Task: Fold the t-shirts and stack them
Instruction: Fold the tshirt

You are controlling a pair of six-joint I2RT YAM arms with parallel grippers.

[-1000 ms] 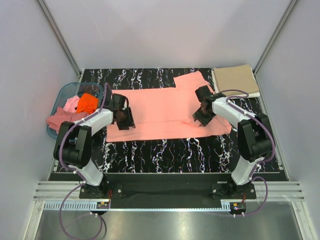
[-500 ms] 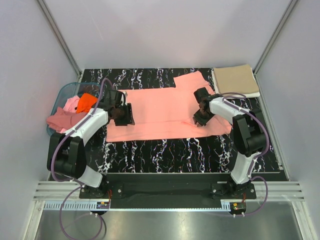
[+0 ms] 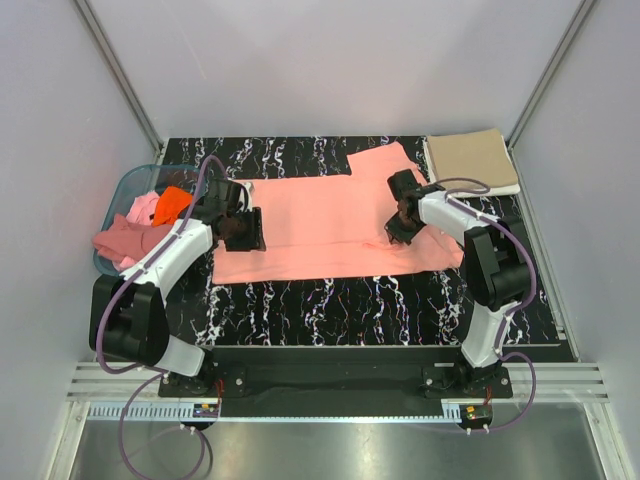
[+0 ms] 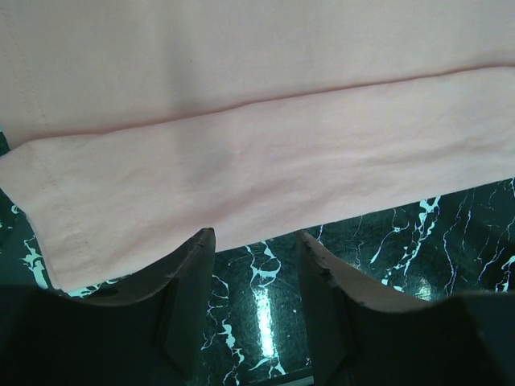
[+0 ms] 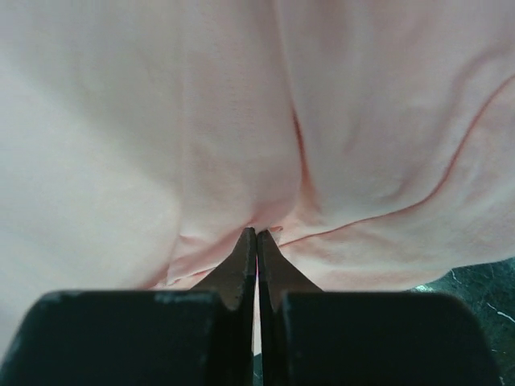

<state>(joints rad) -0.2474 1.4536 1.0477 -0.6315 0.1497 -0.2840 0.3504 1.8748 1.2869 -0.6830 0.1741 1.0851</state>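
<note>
A salmon-pink t-shirt (image 3: 330, 225) lies spread flat across the black marbled table. My left gripper (image 3: 243, 231) is open over the shirt's left hem; in the left wrist view (image 4: 256, 241) its jaws stand apart over bare table, just off the folded edge of the shirt (image 4: 241, 161). My right gripper (image 3: 398, 222) is shut on a pinch of the salmon-pink fabric near the right sleeve, and the right wrist view (image 5: 257, 235) shows cloth bunched at the closed tips. A folded tan t-shirt (image 3: 470, 160) lies at the back right.
A translucent teal basket (image 3: 125, 190) at the left edge holds orange (image 3: 175, 205) and light pink tees, with a dusty rose one (image 3: 125, 240) draped over its rim. Bare marbled table (image 3: 350, 300) lies in front of the shirt.
My left arm has risen and its gripper has turned a little above the shirt's left edge. My right gripper has closed.
</note>
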